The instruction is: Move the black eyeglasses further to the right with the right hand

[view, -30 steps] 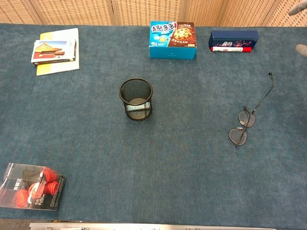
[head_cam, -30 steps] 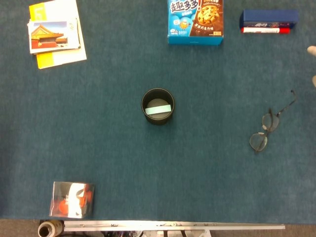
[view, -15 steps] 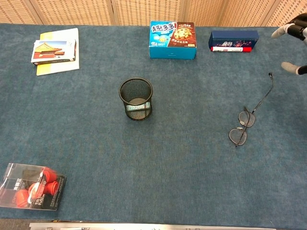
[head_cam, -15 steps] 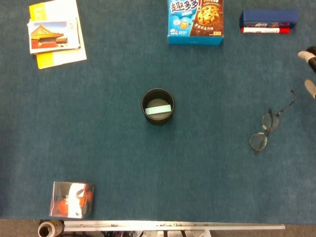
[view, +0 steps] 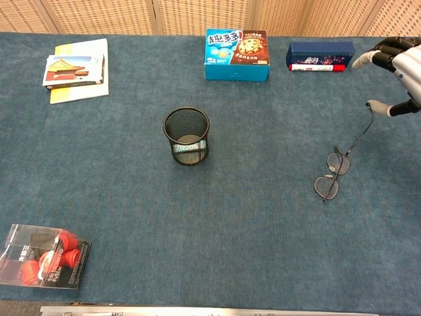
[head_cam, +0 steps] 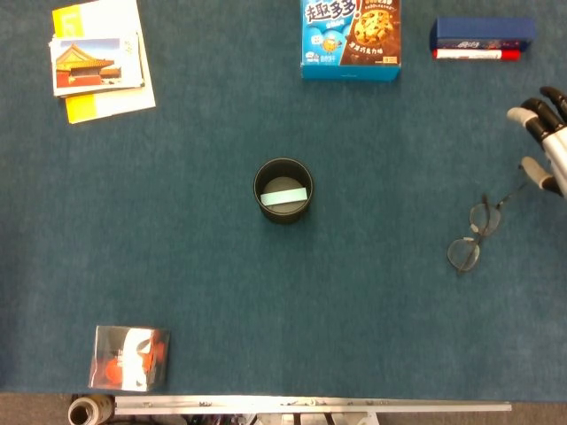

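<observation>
head view: the black eyeglasses point(head_cam: 476, 233) lie unfolded on the blue table mat point(head_cam: 372, 310) toward the right edge, untouched, so by my reading the move has not begun. the right hand point(head_cam: 542, 135) hovers at the far right just above the tip of one temple arm, fingers spread and holding nothing. reaching, gripping and shifting rightward are all left. the cookie box point(head_cam: 351, 39) shows chinese characters (too small for me to read with confidence).

chest view: the eyeglasses point(view: 332, 174) rest flat, one temple stretching up toward the right hand point(view: 395, 69), whose thumb sits near its tip; whether they touch i cannot tell. the left hand is in neither view. the marker point(view: 317, 67) and dark box point(view: 320, 51) carry print too small to read.
</observation>
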You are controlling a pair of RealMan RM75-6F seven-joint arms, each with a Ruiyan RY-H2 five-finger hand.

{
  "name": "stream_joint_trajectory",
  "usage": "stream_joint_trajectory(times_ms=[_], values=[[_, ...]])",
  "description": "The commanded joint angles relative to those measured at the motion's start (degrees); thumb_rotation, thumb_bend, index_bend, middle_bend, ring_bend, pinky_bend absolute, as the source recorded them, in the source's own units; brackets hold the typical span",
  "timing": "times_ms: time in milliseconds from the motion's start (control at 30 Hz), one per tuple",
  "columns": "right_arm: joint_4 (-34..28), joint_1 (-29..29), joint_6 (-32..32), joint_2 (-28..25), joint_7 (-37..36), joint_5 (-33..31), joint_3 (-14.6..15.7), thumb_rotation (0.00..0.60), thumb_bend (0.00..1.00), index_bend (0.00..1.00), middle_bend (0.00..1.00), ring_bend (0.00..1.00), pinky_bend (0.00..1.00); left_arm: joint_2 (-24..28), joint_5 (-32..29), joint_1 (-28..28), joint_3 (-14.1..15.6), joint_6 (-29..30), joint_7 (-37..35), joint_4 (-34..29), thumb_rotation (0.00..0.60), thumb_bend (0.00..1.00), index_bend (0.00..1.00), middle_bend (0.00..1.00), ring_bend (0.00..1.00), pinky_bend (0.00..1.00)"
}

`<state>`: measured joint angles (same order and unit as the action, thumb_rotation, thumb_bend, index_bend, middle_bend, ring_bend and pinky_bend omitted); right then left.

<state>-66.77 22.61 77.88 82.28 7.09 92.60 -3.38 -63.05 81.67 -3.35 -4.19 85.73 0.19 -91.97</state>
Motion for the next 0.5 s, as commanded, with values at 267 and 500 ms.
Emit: stream_joint_trajectory(times_ms=[267,500], values=[[-1.44,-0.58,0.54,-0.67,-0.52,2.16,2.24,0.6,0.2,0.31,0.32,0.19,0.31,-0.06,-0.05,-0.01,-0.02,0.02,0.25,-0.05,0.6,0.48,0.53,0.37,0.41,0.51],[-2.43,-0.87,0.22,-0.68,0.64,4.11,4.27,0.6,0.2,0.31,0.32,0.19,0.3,-0.04,0.01,0.02,-0.01,0.1,0.16,-0.06,0.6,0.48,0.53,0.37,0.41,0.51]])
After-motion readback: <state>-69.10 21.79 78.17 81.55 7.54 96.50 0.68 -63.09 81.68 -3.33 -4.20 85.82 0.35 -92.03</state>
